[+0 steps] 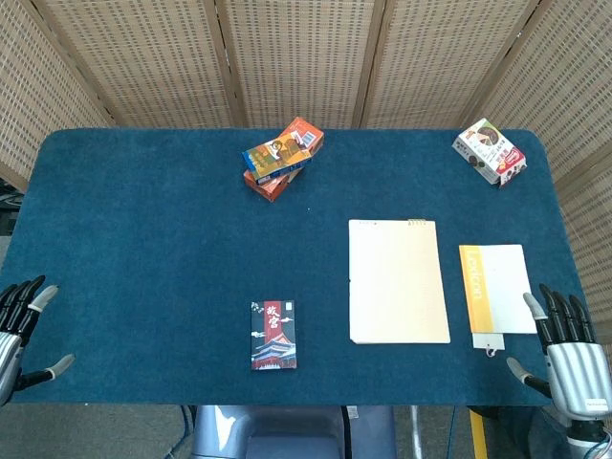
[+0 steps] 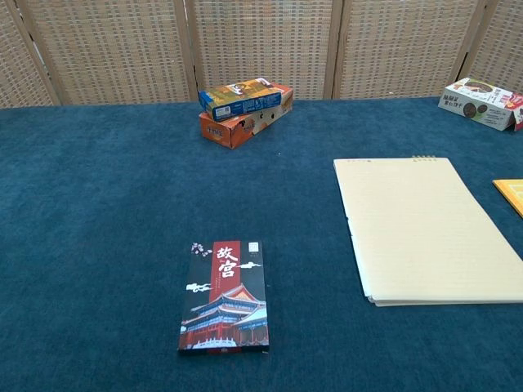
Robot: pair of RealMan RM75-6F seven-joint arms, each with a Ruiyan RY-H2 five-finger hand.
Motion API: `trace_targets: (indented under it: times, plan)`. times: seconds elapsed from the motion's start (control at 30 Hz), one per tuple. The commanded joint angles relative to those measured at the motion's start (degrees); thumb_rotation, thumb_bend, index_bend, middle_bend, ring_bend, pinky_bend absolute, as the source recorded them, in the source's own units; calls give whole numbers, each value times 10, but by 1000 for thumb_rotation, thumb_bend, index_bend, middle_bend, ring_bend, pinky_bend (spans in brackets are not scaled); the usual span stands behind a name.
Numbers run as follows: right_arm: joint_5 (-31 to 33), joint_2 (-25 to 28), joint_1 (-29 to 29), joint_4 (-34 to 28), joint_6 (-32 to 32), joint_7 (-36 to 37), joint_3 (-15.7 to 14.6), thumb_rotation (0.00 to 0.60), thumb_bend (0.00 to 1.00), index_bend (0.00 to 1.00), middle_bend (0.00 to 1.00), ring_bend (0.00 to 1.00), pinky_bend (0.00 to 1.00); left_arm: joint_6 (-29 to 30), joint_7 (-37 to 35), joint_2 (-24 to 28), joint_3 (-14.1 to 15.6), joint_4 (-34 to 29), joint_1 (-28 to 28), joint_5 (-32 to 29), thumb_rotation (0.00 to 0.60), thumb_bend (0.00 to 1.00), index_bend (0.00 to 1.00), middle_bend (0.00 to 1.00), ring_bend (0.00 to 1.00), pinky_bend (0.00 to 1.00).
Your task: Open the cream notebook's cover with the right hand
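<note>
I see my left hand (image 1: 21, 330) open, fingers spread, at counter's (image 1: 143, 239) near-left edge | cream notebook (image 1: 397, 280) lying flat, cover closed, right of centre | my right hand (image 1: 571, 354) open, empty, at near-right corner, apart from notebook

Two notebooks (image 1: 398, 280); four boxes (image 1: 283, 148)

I'm seeing my right hand (image 1: 571, 356) showing a ribbed silver back with black fingers; my left hand (image 1: 21, 330) looks black, tipped grey.
</note>
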Motion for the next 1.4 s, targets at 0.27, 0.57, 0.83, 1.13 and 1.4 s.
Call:
trace_targets:
  times: [0.27, 0.57, 0.83, 1.13, 1.4]
  plan:
    - [2, 0, 2, 0, -5, -1, -1, 600, 0, 0, 0, 0, 0, -4, -2, 1, -2, -2, -1, -3, 600, 0, 0, 0, 0, 0]
    - [-9, -2, 14, 2, -32, -9, -10, 600, 0, 0, 0, 0, 0, -5, -3, 1, -3, -2, -2, -5, 600, 0, 0, 0, 0, 0]
    - [-49, -32, 81, 58, -131, -30, -23, 600, 82, 0, 0, 0, 0, -17, 16, -3, -9, -11, -6, -18, 600, 0, 0, 0, 0, 0]
    - [-53, -81, 127, 105, -199, -52, -24, 600, 260, 10, 0, 0, 0, -30, 26, -4, -12, -17, -10, -28, 600, 0, 0, 0, 0, 0]
    - [-44, -124, 142, 150, -219, -75, -23, 600, 279, 20, 0, 0, 0, -30, 18, -1, -12, -17, -10, -29, 600, 0, 0, 0, 0, 0]
